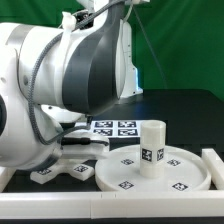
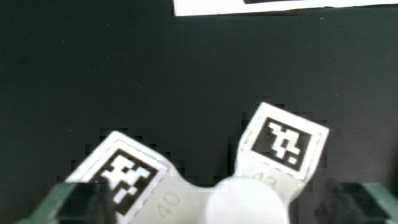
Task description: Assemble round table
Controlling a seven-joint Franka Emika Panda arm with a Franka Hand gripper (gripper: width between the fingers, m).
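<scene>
The white round disc (image 1: 155, 172) lies flat on the black table, and the short cylindrical leg (image 1: 152, 145) stands upright on it. The cross-shaped base (image 1: 57, 172) lies to the exterior view's left of the disc, under my arm. In the wrist view two tagged arms of the base (image 2: 285, 140) spread away from its rounded hub (image 2: 240, 200). My gripper (image 2: 217, 205) straddles that hub, with one dark finger on each side. The jaws stand apart and I see no firm grip. The arm's body hides the gripper in the exterior view.
The marker board (image 1: 115, 128) lies flat behind the disc, and its edge shows in the wrist view (image 2: 267, 8). A white blocky rail (image 1: 214, 165) runs along the exterior view's right and front edges. The green backdrop stands behind the table.
</scene>
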